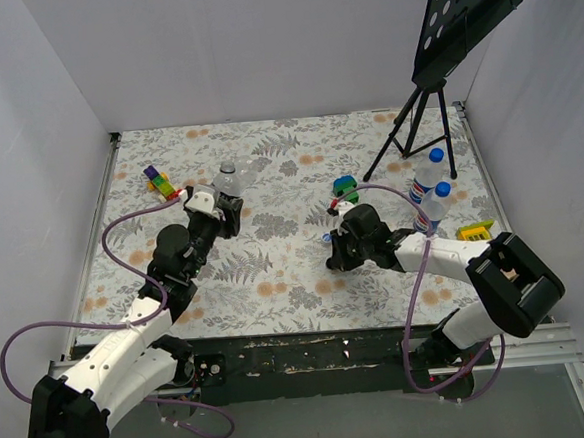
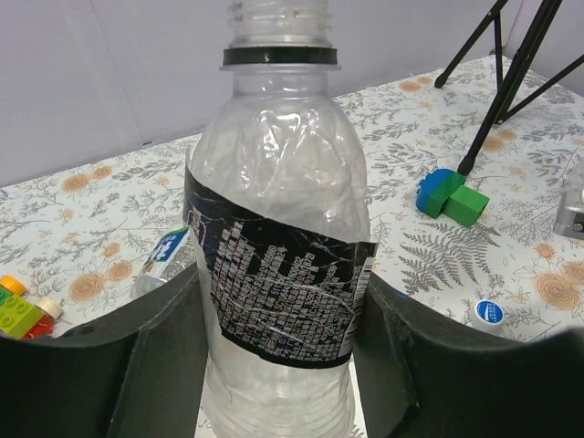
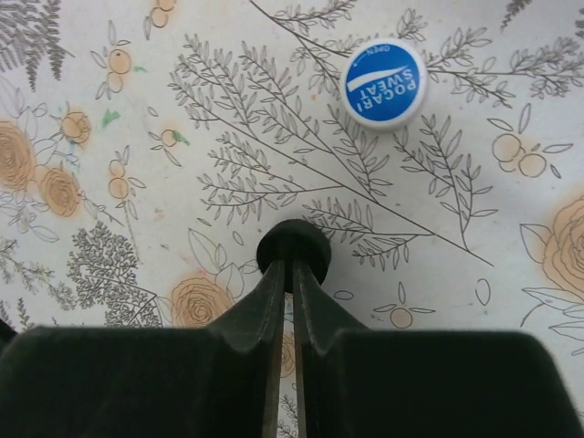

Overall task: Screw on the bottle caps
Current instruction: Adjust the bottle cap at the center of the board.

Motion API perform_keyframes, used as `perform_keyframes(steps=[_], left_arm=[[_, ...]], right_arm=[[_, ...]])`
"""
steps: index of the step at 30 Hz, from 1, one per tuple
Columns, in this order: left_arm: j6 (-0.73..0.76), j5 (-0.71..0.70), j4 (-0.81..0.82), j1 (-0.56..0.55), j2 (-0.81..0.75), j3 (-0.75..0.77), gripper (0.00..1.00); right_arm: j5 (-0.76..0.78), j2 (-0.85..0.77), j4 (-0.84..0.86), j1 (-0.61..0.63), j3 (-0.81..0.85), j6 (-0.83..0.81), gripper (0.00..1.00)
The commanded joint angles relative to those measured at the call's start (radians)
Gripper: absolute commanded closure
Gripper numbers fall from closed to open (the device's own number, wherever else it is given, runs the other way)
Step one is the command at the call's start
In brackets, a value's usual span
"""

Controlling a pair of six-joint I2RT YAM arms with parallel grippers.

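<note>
Black-labelled bottle [image 2: 274, 155]: clear, crumpled, no cap, black neck ring. It is held upright, clamped at the label by my left gripper [image 2: 278, 292]. Rear bottle [image 1: 429, 172] and front bottle [image 1: 435, 209] have blue-and-white labels and stand upright side by side near the far right edge, each with a blue cap on. Loose blue cap [image 3: 384, 84]: white POCARI SWEAT print, flat on the table, top up, near my right gripper [image 3: 293, 274] but apart from it. A small round black piece [image 3: 293, 246] sits at those nearly closed tips; I cannot tell whether it is a cap.
</note>
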Motion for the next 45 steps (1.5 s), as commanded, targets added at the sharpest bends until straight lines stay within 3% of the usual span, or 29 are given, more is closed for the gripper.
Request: perform_keyframes(steps=[1,5,10,13,17,27,33,40,45], left_arm=[[0.001,0.024,-0.003,0.004,0.002,0.008,1.00],[0.001,0.024,-0.006,0.004,0.004,0.008,1.00],[-0.002,0.038,-0.009,0.004,0.011,0.011,1.00],[-0.007,0.048,-0.013,0.004,0.018,0.014,1.00],[-0.010,0.064,-0.016,0.004,0.024,0.019,1.00],[-0.011,0.084,-0.027,0.004,0.038,0.028,1.00],[-0.011,0.084,-0.030,0.004,0.038,0.029,1.00],[-0.013,0.084,-0.032,0.004,0.041,0.029,1.00],[-0.013,0.114,-0.032,0.004,0.041,0.029,1.00]], right_arm=[[-0.070,-0.049,0.012,0.003,0.026,-0.022,0.81],[-0.018,-0.058,-0.100,0.029,0.096,-0.077,0.65],[0.047,-0.049,-0.189,0.055,0.133,-0.094,0.62],[0.079,-0.049,-0.212,0.055,0.133,-0.086,0.54],[0.144,-0.011,-0.259,0.055,0.165,-0.082,0.52],[0.091,0.080,-0.273,0.055,0.202,-0.079,0.50],[0.065,0.122,-0.292,0.061,0.216,-0.091,0.53],[0.139,0.133,-0.316,0.081,0.239,-0.112,0.59],[0.139,0.093,-0.339,0.080,0.262,-0.111,0.53]])
